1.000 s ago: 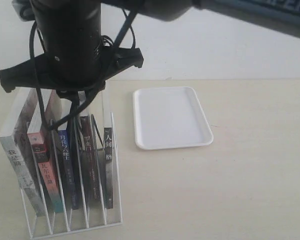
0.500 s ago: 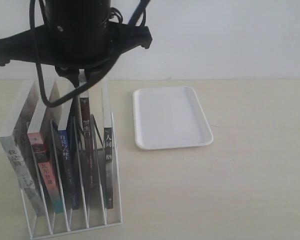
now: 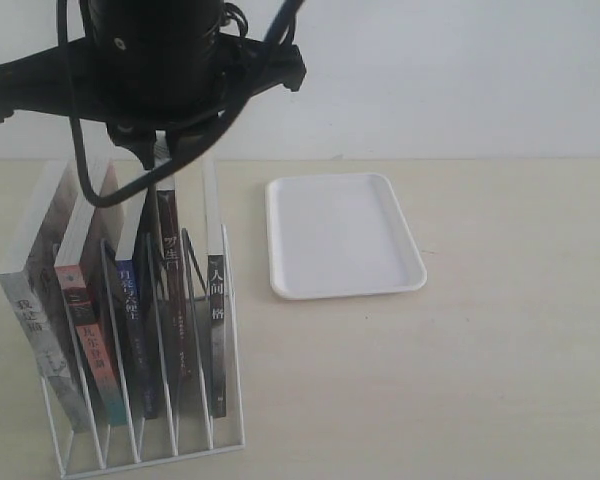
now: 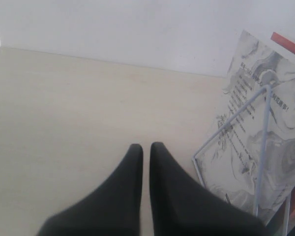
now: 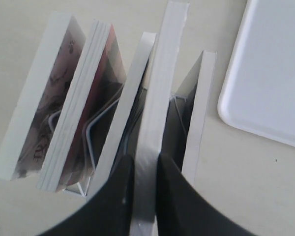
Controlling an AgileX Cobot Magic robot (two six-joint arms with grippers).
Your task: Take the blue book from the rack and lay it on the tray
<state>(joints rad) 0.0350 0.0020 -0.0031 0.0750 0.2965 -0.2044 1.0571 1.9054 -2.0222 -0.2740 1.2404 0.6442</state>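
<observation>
Right jaws pinched on the page edge of a dark-spined book [image 3: 173, 280], sitting higher than its neighbours, blue book [image 3: 128, 310] in the next slot of the rack [image 3: 145, 455], tray [image 3: 342, 236] beside it on the tabletop [image 3: 500, 380], left jaws nearly together, empty.

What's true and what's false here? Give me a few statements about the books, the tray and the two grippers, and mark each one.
1. The tray has nothing on it. True.
2. The right gripper is clamped on the blue book. False: it grips the dark-spined book beside it, which stands higher than its neighbours.
3. Five books stand in the rack. True.
4. The left gripper is wide open. False: its fingers are together, holding nothing, beside the rack.
5. The blue book lies flat on the table. False: it stands upright in its slot.
</observation>
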